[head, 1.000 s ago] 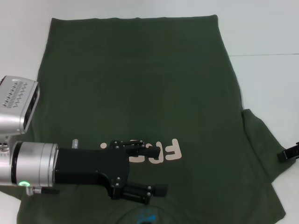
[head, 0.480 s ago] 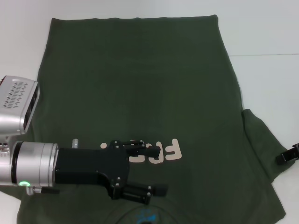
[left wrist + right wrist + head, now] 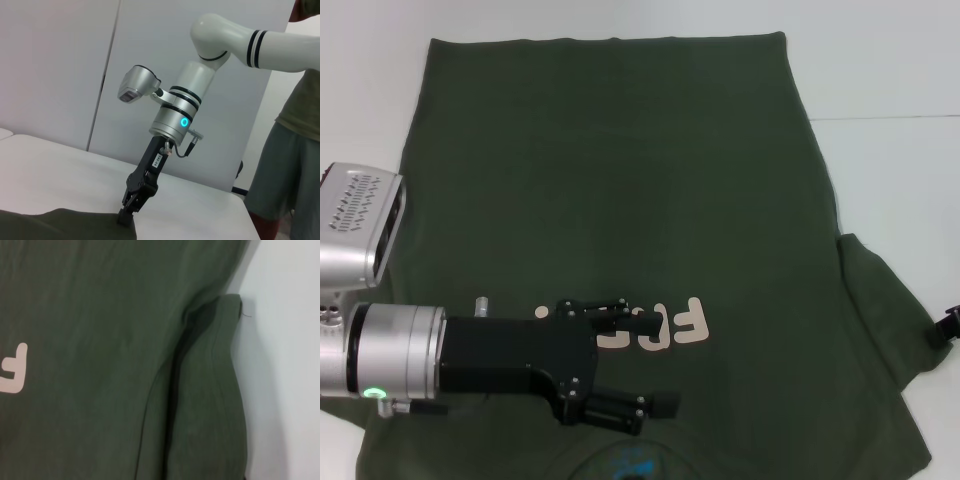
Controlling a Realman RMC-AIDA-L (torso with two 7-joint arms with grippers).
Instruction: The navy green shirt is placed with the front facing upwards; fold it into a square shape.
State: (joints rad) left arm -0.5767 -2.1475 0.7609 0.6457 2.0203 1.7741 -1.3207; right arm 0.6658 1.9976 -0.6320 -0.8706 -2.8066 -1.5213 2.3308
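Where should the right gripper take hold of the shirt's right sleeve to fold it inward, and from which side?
Grip the sleeve's outer hem, coming from the robot's right. It sticks out flat past the navy green shirt's body, and the right gripper is already at that edge. The left gripper hovers over the lettering.

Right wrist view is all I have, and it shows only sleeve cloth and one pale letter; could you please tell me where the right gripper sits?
Observer: In the left wrist view the right gripper points down, its tip at the edge of the navy green shirt.
Operator: Thank you. Where is the left gripper, please?
Observer: The head view shows the left gripper open over the shirt's chest, hiding part of the pale lettering.
Operator: Is anyone near the table?
Observer: Yes, the left wrist view shows a person standing beside the table.
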